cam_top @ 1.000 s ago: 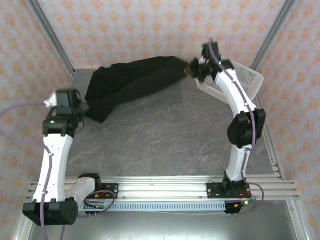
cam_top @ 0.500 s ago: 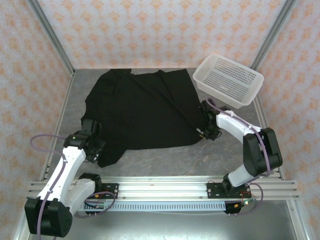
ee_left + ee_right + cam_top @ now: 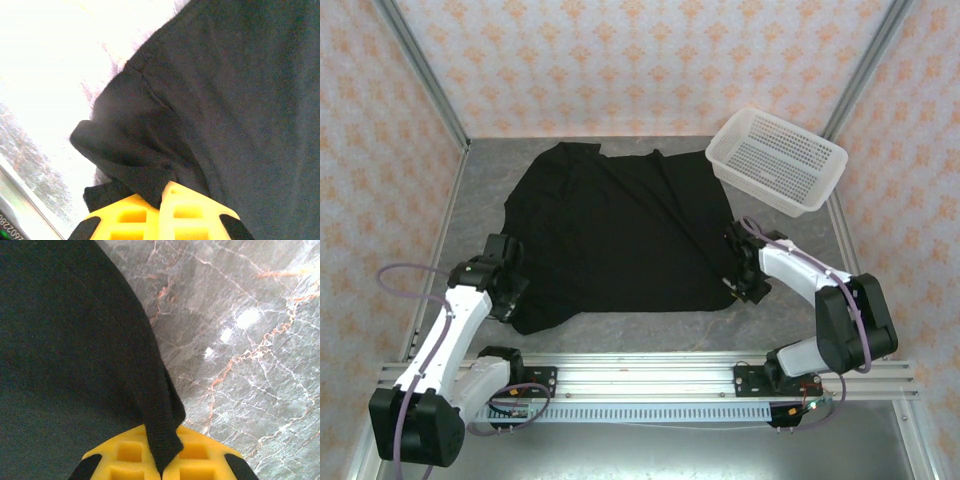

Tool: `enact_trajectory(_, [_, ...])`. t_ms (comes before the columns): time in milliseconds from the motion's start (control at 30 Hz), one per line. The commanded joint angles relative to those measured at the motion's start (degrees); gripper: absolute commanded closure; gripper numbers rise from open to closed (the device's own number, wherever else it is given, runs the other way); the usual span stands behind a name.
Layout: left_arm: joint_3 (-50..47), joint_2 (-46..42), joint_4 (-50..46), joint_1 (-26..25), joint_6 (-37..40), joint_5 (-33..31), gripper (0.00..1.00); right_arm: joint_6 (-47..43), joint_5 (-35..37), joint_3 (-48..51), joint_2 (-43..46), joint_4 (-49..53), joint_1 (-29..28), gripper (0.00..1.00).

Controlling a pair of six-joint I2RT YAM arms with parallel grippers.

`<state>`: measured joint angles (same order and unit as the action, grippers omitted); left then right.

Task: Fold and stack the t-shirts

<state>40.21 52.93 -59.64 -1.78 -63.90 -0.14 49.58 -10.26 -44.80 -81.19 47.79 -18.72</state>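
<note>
1. Two grippers are clamped on cloth. The left gripper (image 3: 167, 202) is clenched on a bunched edge of the black t-shirt (image 3: 240, 100), and a fold is pinched between its yellow fingers (image 3: 125, 210).
2. The right gripper (image 3: 162, 452) is likewise closed on the t-shirt, with a strip of hem trapped between its fingers.
3. The t-shirt is spread plain side up across the middle of the grey marbled table (image 3: 620, 330) and is held at its near left and near right corners.
4. A white perforated basket (image 3: 777, 158) is set at the table's far right corner, near the t-shirt.
</note>
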Motion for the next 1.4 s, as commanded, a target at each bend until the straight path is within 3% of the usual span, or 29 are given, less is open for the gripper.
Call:
enact_trajectory(0, [3.8,-3.3,-8.4,-0.4,-3.0,-8.8,1.0,0.4,0.6,1.0,-0.6,0.4,-0.1,1.0])
enact_trajectory(133, [5.3,-9.0,-12.5,-0.3,-4.3,-14.8,1.0,-2.9,-4.6,-1.5,-4.7,-2.1,-0.4,1.0])
enact_trajectory(300, [6.5,-8.0,-13.5,-0.3,-5.2,-16.5,1.0,-4.4,-6.0,-6.5,-10.2,-0.2,-2.2,1.0])
enact_trajectory(433, [8.0,-7.7,-12.8,-0.3,-5.3,-18.1,1.0,-1.8,-0.6,-6.4,-6.8,4.8,-4.8,1.0])
enact_trajectory(733, [5.2,-5.6,-8.8,-0.3,-4.6,-14.9,1.0,-2.6,-4.0,0.8,-2.9,4.8,-4.9,1.0])
enact_trajectory(800, [5.3,-5.1,-8.8,-0.3,-3.6,-15.1,1.0,-2.3,-1.4,0.6,-1.4,5.9,-5.0,0.92])
enact_trajectory(933, [5.1,-4.7,-9.1,-0.3,-2.1,-15.2,1.0,1.7,5.8,0.6,5.1,10.3,-4.9,0.61])
enact_trajectory(1000, [4.7,-4.8,-9.3,-0.3,-1.9,-14.9,1.0,4.0,7.9,1.7,9.2,11.4,-4.7,0.54])
enact_trajectory(1167, [4.1,-4.9,-9.5,-0.3,-1.1,-14.2,1.0,9.1,5.0,8.2,16.9,6.8,-4.0,0.53])
enact_trajectory(1367, [4.6,-4.6,-9.8,-0.3,0.3,-14.3,1.0,13.5,-0.7,14.0,17.2,-0.9,-4.0,0.58])
